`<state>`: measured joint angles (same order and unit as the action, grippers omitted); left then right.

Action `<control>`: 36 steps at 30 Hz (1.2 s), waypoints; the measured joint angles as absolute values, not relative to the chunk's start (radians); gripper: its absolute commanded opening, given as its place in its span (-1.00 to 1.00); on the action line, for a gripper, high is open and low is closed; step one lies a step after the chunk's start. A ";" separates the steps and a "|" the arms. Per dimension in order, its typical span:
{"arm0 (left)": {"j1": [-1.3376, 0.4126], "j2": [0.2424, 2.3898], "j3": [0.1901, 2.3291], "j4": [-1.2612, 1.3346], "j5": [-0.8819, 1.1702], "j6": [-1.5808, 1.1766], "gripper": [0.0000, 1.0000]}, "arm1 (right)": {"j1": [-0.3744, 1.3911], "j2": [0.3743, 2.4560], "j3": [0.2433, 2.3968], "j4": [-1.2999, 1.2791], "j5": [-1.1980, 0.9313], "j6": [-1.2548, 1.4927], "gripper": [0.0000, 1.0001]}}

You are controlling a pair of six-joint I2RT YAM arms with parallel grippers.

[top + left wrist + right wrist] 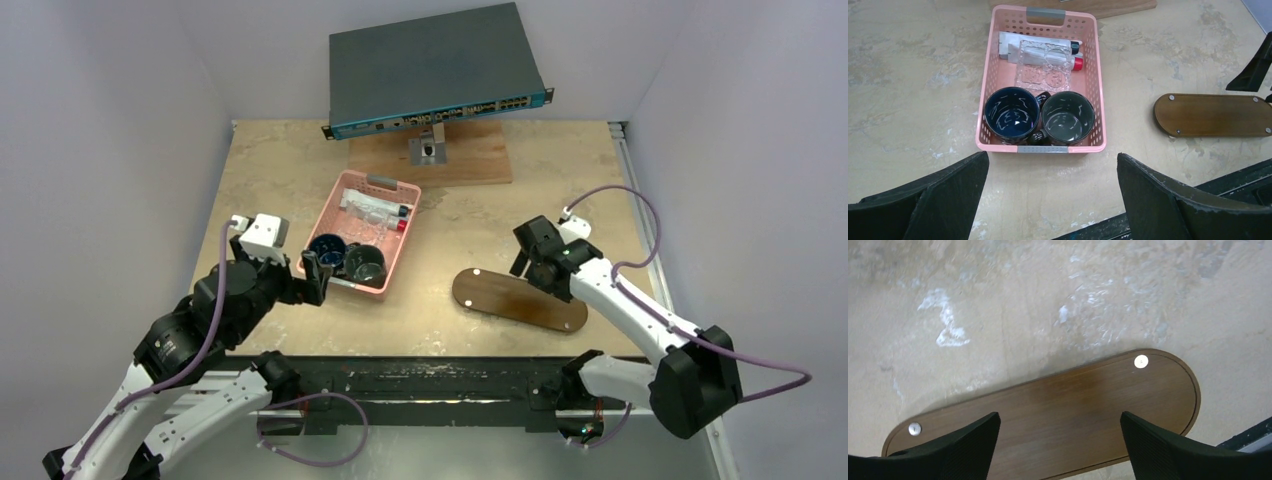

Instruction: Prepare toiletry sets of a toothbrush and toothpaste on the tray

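The toiletry sets (372, 210) lie at the far end of the pink basket (392, 262). In the left wrist view they (1040, 50) show as white packs under clear wrapping, with small tubes capped red and dark. The tray (518, 300), a dark-brown oblong board, lies bare on the table right of the basket. My left gripper (315, 278) hangs open just short of the basket's near rim (1045, 149), its jaws wide with nothing between them (1052, 156). Open too, my right gripper (535, 265) hovers over the tray (1058, 405), and only bare wood shows between its jaws (1060, 415).
Two dark mugs (1012, 114) (1068, 117) fill the basket's near half. A network switch (435, 65) on a stand with a wooden base (470, 160) stands at the back. The table's near edge has a black rail (420, 380).
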<state>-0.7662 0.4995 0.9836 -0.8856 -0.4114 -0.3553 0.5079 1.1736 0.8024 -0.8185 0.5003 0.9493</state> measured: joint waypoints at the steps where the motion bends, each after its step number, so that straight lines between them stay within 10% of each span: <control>1: -0.766 0.500 0.984 -0.886 -0.407 -0.355 1.00 | 0.493 1.170 0.802 -0.824 0.509 0.960 0.97; 21: -0.766 0.484 0.983 -0.880 -0.306 -0.355 1.00 | 0.000 1.233 0.764 -0.793 0.528 1.005 0.98; 36: -0.766 0.477 0.983 -0.877 -0.268 -0.355 1.00 | -0.060 1.294 0.657 -0.691 0.390 1.001 0.96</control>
